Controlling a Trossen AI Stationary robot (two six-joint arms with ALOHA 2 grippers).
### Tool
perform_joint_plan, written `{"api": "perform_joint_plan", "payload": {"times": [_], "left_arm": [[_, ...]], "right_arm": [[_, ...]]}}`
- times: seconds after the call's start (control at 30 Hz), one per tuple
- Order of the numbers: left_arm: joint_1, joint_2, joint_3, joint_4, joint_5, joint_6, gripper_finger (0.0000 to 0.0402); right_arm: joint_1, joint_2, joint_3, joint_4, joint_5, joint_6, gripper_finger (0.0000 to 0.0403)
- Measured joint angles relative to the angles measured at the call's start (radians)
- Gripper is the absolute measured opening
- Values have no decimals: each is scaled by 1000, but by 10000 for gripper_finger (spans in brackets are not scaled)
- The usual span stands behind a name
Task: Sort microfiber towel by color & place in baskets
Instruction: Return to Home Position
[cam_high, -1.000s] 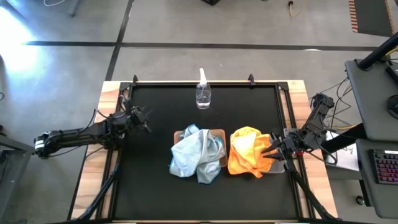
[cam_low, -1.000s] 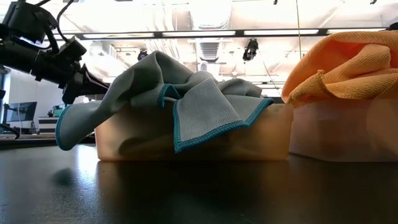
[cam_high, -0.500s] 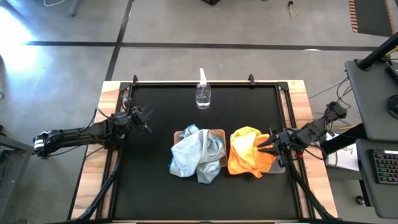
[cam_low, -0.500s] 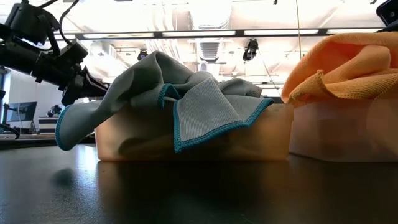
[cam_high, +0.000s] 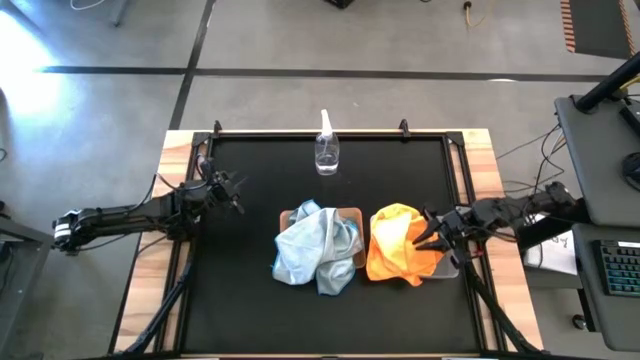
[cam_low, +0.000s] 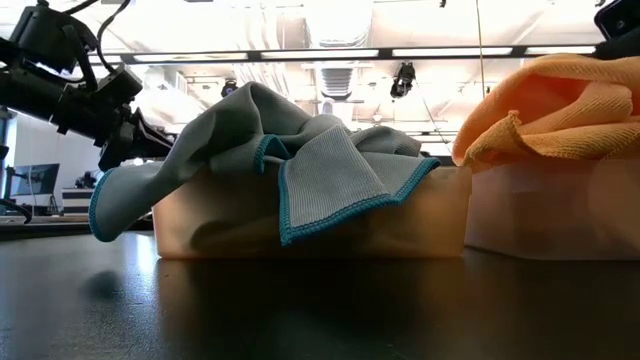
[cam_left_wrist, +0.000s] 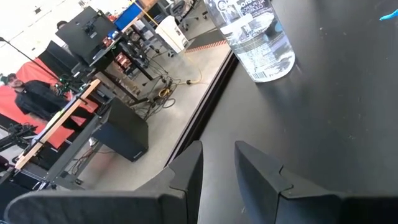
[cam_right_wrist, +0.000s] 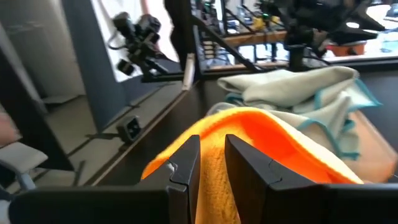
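Observation:
Pale blue-grey microfiber towels (cam_high: 315, 248) lie heaped in the tan-brown basket (cam_high: 352, 212). One edge (cam_low: 110, 205) hangs over its left wall. Orange towels (cam_high: 400, 245) are piled in the grey basket (cam_low: 540, 215) to its right. My right gripper (cam_high: 422, 232) hovers level at the orange pile's right side, pointing toward the table's left. Its fingers (cam_right_wrist: 212, 155) stand a little apart with nothing between them. My left gripper (cam_high: 238, 200) waits above the mat's left part, its fingers (cam_left_wrist: 218, 165) also slightly apart and holding nothing.
A small clear spray bottle (cam_high: 326, 152) stands near the middle of the far edge. The black mat (cam_high: 250, 300) lies bare to the left of and in front of the baskets. A raised black frame (cam_high: 462, 170) runs along the mat's edges.
My right arm has swung round from the far right, so it now lies out toward the table's right. Its gripper has turned to point straight at the table's left and has shifted a little toward the far edge over the orange towels. The blue-grey towels have not moved, but the top folds of the orange ones have shifted.

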Motion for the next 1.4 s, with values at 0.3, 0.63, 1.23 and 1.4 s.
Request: {"api": "perform_joint_plan", "payload": {"times": [0.3, 0.63, 1.23, 1.4], "left_arm": [[0, 0, 0, 0, 0, 0, 78], [0, 0, 0, 0, 0, 0, 78], [0, 0, 0, 0, 0, 0, 78], [0, 0, 0, 0, 0, 0, 78]], "right_arm": [[-96, 79, -32, 125, -286, 0, 68], [-108, 160, -46, 173, -416, 0, 68], [-107, 169, -46, 183, -414, -1, 68], [-107, 169, -46, 185, -413, -1, 68]]}}
